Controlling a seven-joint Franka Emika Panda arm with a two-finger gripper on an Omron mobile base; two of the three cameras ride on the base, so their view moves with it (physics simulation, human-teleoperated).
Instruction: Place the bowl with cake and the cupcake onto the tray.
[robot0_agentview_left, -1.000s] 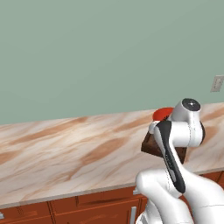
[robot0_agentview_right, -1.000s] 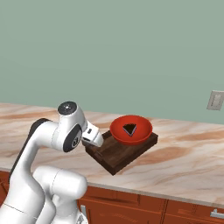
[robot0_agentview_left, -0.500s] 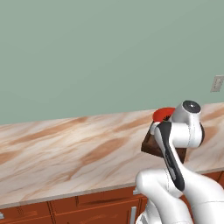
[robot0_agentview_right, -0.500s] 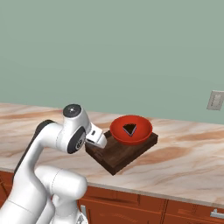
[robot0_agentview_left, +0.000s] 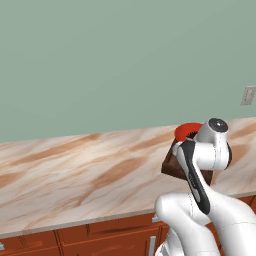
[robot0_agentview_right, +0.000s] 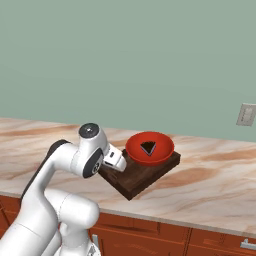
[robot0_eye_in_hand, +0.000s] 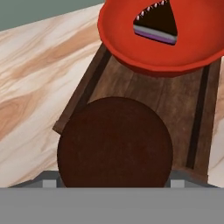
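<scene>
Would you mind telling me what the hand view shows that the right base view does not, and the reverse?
Hand view alone: the cupcake, large and close, over the tray's near end. Right base view alone: the arm reaching toward the tray, the wall outlet and cabinet fronts. Both: the red bowl with cake sitting on the tray, on the marble counter.

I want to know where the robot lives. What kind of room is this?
Probably a kitchen: a long marble counter with wooden cabinets underneath, and a red bowl with cake on a tray.
</scene>
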